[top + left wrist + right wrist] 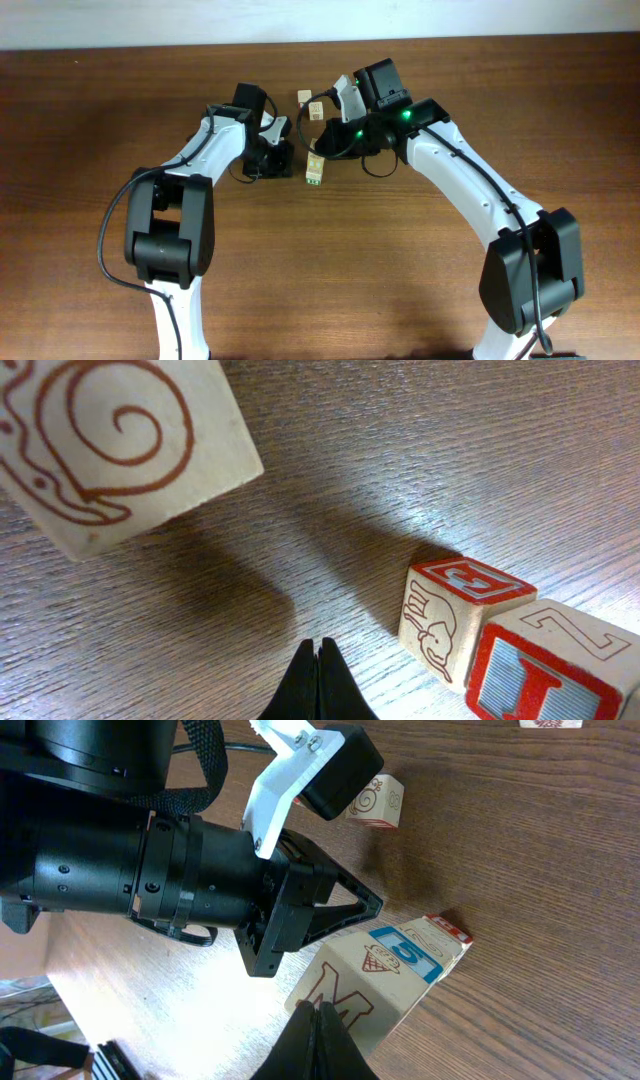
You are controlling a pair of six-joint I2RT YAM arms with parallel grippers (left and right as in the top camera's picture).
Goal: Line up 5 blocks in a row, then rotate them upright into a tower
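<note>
Lying on the wooden counter (330, 280), the blocks (315, 170) are grouped thus: a snail-printed block (110, 440) is set apart from the rest, while a red-printed block (455, 615) is touched by a blue-faced block (540, 670). The left tool (318, 680) is pressed together, empty; the right tool (318, 1040) likewise, over an M-printed block (345, 995).
</note>
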